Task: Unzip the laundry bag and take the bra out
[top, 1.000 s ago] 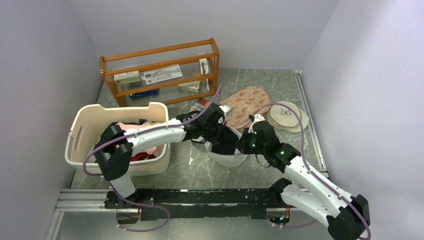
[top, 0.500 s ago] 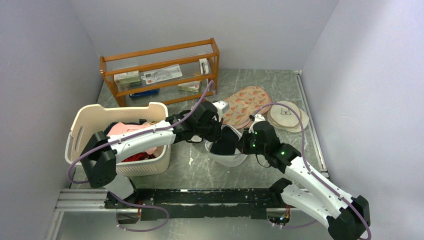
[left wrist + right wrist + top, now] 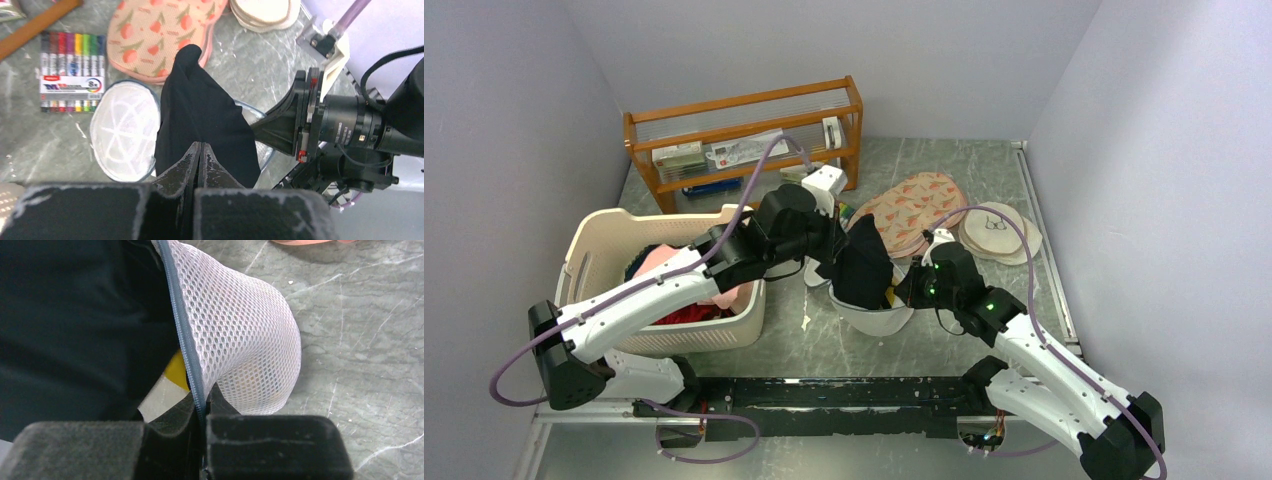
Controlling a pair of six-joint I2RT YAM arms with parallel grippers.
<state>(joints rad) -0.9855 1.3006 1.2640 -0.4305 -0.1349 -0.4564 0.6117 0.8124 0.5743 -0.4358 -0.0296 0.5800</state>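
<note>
The white mesh laundry bag point(image 3: 876, 317) lies open on the table centre; its mesh shows in the right wrist view point(image 3: 240, 335), and one half lies flat in the left wrist view point(image 3: 125, 130). My left gripper point(image 3: 836, 242) point(image 3: 200, 150) is shut on the black fabric of the bra point(image 3: 862, 268) point(image 3: 200, 110) and holds it above the bag. A bit of yellow cup point(image 3: 177, 371) shows inside the rim. My right gripper point(image 3: 904, 290) point(image 3: 201, 400) is shut on the bag's grey zipper band point(image 3: 182, 335).
A cream laundry basket point(image 3: 594, 250) with clothes stands at left. A wooden rack point(image 3: 744, 140) is at the back. Salmon patterned pads point(image 3: 914, 210), cream discs point(image 3: 999, 230) and a marker set point(image 3: 72, 70) lie behind the bag.
My left gripper has risen and moved back-left, drawing the black bra fabric up out of the bag. The right gripper has kept its hold on the bag's rim.
</note>
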